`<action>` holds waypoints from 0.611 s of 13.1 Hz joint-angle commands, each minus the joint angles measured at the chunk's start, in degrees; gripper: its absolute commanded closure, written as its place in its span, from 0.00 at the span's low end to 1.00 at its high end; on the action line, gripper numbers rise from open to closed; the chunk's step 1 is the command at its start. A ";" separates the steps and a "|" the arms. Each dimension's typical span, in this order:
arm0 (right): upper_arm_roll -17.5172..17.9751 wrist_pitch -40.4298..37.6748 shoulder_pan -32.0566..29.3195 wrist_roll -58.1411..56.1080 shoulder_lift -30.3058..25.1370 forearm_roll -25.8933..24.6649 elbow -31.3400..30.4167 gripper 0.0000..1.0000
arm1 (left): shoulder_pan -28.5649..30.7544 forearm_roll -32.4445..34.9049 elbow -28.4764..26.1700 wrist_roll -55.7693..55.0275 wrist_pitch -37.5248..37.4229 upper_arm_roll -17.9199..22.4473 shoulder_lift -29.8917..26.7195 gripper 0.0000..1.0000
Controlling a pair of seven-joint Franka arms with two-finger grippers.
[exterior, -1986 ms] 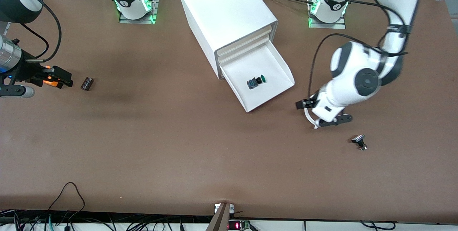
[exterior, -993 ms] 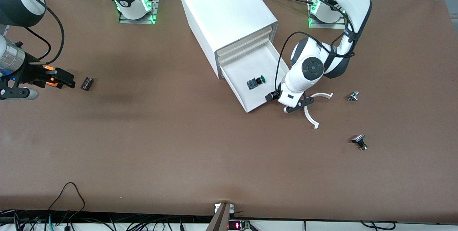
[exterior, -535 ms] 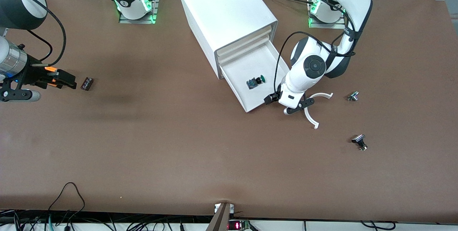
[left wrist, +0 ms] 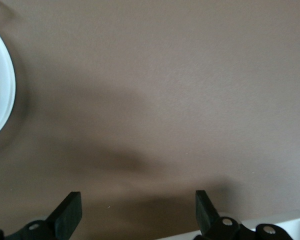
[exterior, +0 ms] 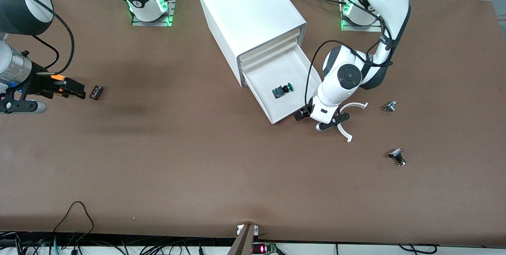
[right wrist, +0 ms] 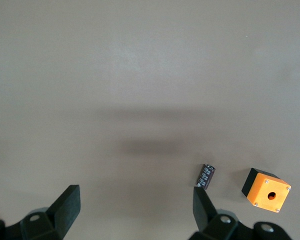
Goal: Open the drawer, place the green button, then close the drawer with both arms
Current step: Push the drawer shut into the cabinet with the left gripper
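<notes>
The white cabinet [exterior: 253,14] stands mid-table, and its lowest drawer [exterior: 272,71] is pulled out. The button [exterior: 282,90], green cap on a dark body, lies inside the drawer on its side. My left gripper [exterior: 318,121] hangs low just in front of the drawer's front edge, at the corner toward the left arm's end. In the left wrist view that gripper [left wrist: 138,212] is open over bare table. My right gripper [exterior: 77,90] waits near the right arm's end of the table. It is open [right wrist: 135,205] with nothing between its fingers.
A white C-shaped strip [exterior: 348,130] lies on the table beside the left gripper. Two black-and-silver small parts [exterior: 390,106] [exterior: 397,157] lie toward the left arm's end. A dark cylindrical part [right wrist: 206,176] and an orange box with a hole [right wrist: 266,190] lie by the right gripper.
The left arm swung in from over the open table to the drawer's front corner, then backed slightly away from the front edge. The right gripper sank a little.
</notes>
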 commanded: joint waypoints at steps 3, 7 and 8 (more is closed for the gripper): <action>0.10 0.21 0.01 -0.59 0.33 0.18 0.18 0.00 | -2.19 0.79 -2.15 0.67 -0.60 0.24 -0.50 0.00; 0.02 0.21 -0.08 -0.59 0.33 0.18 0.27 0.00 | -2.63 0.17 -3.56 -0.03 -5.34 -5.10 -2.95 0.00; 0.02 0.21 -0.08 -0.59 0.33 0.18 0.27 0.00 | -3.15 0.26 -3.56 0.05 -5.88 -5.91 -3.05 0.00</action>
